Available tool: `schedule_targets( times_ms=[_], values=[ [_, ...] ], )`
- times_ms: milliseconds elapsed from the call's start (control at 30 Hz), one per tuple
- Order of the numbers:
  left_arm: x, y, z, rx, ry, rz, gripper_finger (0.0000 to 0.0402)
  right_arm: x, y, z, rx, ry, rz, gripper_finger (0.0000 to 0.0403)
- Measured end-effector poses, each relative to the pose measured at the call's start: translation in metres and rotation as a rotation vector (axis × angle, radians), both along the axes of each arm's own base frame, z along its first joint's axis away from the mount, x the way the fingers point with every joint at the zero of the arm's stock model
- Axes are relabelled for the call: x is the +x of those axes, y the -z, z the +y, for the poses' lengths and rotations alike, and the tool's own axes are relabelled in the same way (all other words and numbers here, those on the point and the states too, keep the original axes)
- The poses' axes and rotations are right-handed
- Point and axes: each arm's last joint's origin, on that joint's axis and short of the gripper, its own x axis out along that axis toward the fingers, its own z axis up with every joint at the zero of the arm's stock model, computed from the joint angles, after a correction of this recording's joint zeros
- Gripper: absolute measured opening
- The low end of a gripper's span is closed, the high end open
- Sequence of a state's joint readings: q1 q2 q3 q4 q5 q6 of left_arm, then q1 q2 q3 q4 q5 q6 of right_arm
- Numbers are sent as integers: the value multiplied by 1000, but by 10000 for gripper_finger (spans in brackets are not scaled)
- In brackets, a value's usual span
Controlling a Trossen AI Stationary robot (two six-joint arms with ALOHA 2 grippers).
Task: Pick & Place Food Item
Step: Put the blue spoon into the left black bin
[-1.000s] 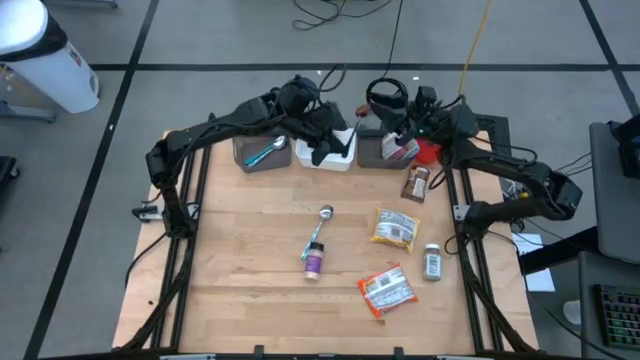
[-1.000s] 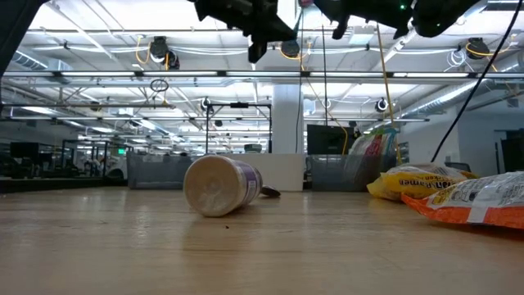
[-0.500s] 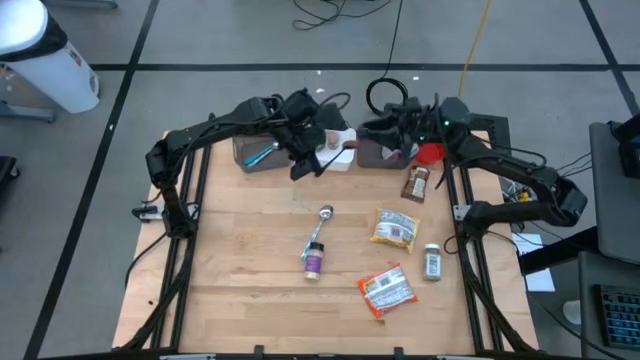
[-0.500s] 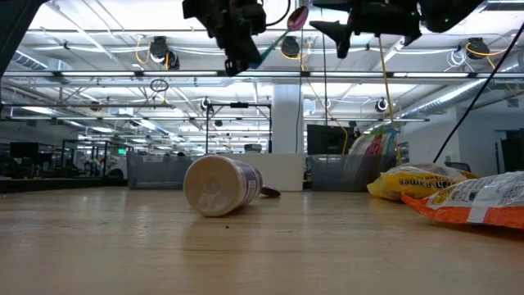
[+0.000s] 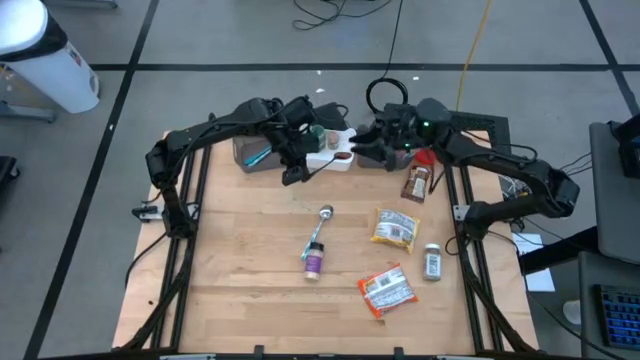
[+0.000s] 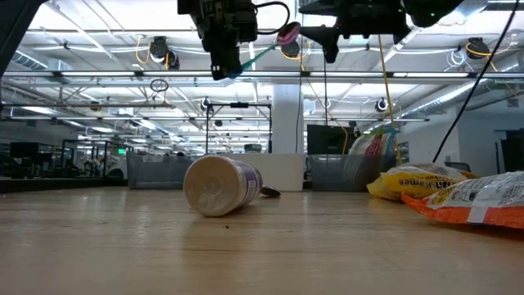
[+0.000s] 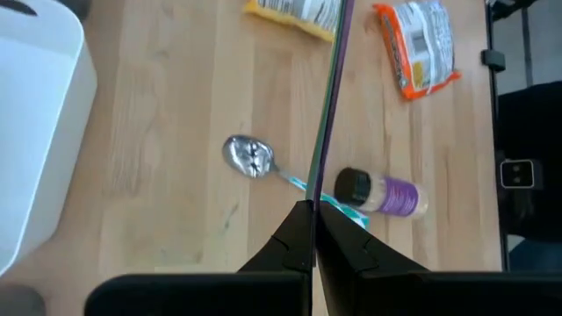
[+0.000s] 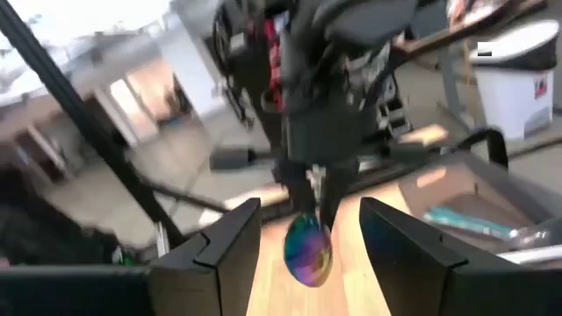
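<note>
My left gripper (image 5: 292, 170) hangs above the table's far middle, shut on a thin iridescent spoon (image 6: 260, 51). The spoon's shiny bowl (image 8: 307, 250) floats just beyond the open fingertips of my right gripper (image 5: 357, 150), which reaches in level from the right; the fingers (image 8: 230, 239) stop just short of it without touching it. On the table lie a yellow bag (image 5: 394, 229), an orange bag (image 5: 386, 290), a brown spice jar (image 5: 416, 183), a small jar (image 5: 432, 261) and a purple bottle (image 5: 314, 262) on its side. My left gripper pinches the spoon's handle at its lower end (image 7: 314, 200) between its two fingertips. The fingers slant down toward the table. The spoon is lifted clear, its handle (image 7: 328, 123) running out from the fingertips and rising toward my right gripper, bowl end highest.
Along the far edge stand a grey bin (image 5: 258, 154) with a teal utensil, a white bin (image 5: 330, 158) and another grey bin (image 5: 385, 155) beside a red thing (image 5: 430, 153). A metal scoop (image 5: 322, 218) lies mid-table. Bare wood shows on the table's near left.
My left gripper has moved from over the white bin toward the table's left and near side, sinking and tipping downward, carrying the spoon. My right gripper has swung toward the table's left and levelled out, so its fingers now point at the spoon's bowl, just short of it.
</note>
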State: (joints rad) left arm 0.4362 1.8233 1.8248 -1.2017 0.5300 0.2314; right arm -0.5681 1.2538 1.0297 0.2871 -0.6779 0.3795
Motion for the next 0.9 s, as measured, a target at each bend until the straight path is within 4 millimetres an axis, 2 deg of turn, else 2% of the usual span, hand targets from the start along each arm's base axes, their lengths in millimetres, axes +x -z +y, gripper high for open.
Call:
schedule_targets(
  times_ms=[167, 400, 767, 900],
  values=[
    [-5, 2, -2, -19, -6, 56, 3, 18, -9, -1, -36, -33, 62, 187],
    [-7, 3, -2, -16, -27, 96, 3, 32, -1, -2, -22, -34, 157, 187],
    [-7, 3, -2, -17, -30, 96, 3, 35, 6, 4, -79, 25, 222, 187],
    [-7, 3, -2, -17, -30, 95, 5, 34, 7, 4, -81, 22, 239, 171]
  ],
)
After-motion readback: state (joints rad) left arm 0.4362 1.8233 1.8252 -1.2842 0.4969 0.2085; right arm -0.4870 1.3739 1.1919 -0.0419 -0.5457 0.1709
